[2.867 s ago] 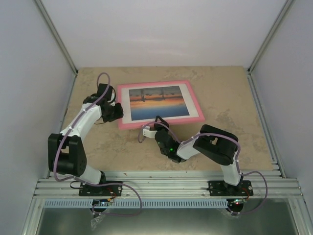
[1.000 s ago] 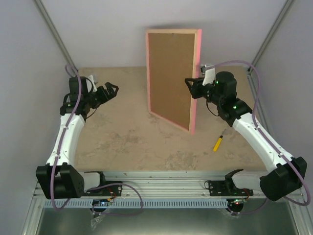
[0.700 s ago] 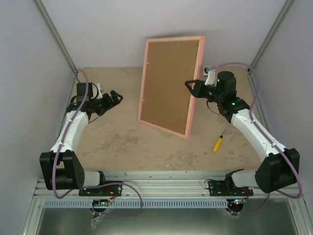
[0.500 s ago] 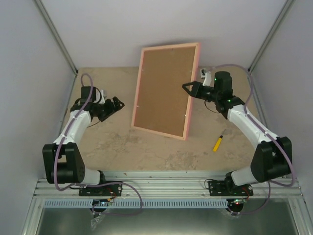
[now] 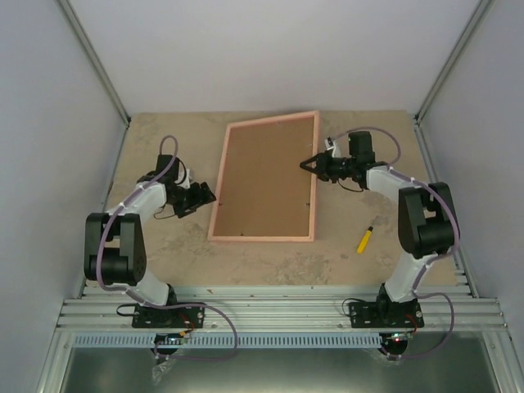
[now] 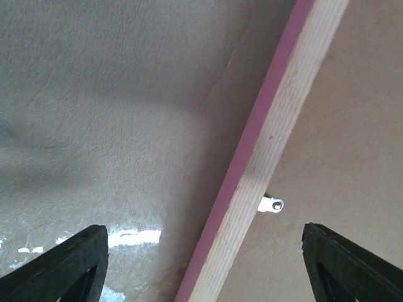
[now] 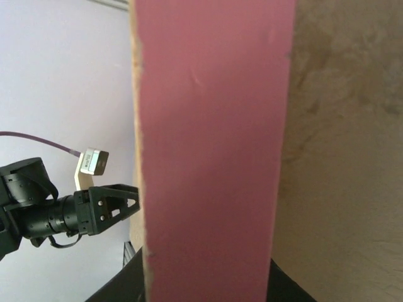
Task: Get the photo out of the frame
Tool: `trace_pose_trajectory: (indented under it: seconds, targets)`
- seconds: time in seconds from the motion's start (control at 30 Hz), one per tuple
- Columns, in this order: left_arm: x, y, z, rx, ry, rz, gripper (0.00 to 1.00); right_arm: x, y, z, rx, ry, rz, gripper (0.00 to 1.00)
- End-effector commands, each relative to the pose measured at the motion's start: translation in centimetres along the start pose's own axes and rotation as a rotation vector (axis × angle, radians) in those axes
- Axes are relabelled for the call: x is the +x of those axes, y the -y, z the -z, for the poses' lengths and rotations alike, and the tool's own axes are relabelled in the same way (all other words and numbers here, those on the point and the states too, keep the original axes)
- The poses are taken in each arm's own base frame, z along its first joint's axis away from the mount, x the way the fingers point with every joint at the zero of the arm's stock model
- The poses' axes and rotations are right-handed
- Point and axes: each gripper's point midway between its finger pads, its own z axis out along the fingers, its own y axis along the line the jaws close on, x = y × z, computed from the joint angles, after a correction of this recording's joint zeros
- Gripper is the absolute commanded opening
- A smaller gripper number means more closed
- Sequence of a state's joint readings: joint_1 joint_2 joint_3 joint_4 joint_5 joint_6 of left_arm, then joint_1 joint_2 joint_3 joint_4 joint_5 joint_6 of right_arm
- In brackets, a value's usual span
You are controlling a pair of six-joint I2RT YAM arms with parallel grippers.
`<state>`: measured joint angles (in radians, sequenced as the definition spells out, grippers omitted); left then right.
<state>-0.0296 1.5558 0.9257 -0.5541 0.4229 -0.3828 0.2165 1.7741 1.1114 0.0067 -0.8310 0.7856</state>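
Seen from above, the frame [image 5: 264, 182] lies at the middle of the table [image 5: 164, 262] with its brown fibreboard back facing up and a thin pink rim around it. The photo cannot be seen in any view; it is most likely not yet out and sits face down under the backing. So the task looks only partly done: the frame is turned back side up, and what is left is freeing the backing and lifting the print out. The left gripper [image 5: 205, 196] sits at the frame's 9 o'clock, just beside the left rim. Its wrist camera shows its two fingers [image 6: 82, 258] spread wide and holding nothing, with the rim running between them. Just inside that rim is one small metal tab [image 6: 272, 204]. The right gripper [image 5: 309, 164] meets the right rim at about 2 o'clock. Its wrist camera is filled by the pink edge at very close range, so it appears clamped on the frame. By count there are one frame, two grippers, one metal tab clearly seen and one yellow-handled screwdriver [image 5: 365, 238]. The screwdriver lies apart from the frame at its 4 o'clock.
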Motion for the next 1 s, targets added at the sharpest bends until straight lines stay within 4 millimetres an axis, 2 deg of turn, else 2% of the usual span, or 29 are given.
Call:
trace_pose_trajectory:
  seconds: [0.0, 0.2, 0.43, 0.77, 0.97]
  targets:
    - [0.3, -0.7, -1.0, -0.02, -0.018, -0.015, 0.84, -1.5, 1.0, -1.4, -0.025, -0.007, 0.171, 0.01]
    - [0.7, -1.4, -2.2, -0.035, -0.048, -0.003, 0.77, -1.3, 4.2, -3.8, -0.027, -0.068, 0.134, 0.01]
    - [0.2, -1.4, -3.0, -0.034, -0.071, -0.001, 0.68, -1.2, 6.9, -5.4, 0.011, -0.125, 0.111, 0.08]
    - [0.2, -1.4, -4.1, -0.028, -0.104, 0.007, 0.49, -0.8, 9.0, -5.9, 0.063, -0.164, 0.102, 0.33]
    - [0.4, -1.4, -4.1, -0.031, -0.107, 0.006, 0.47, -1.1, 10.3, -4.6, 0.183, -0.15, 0.124, 0.52]
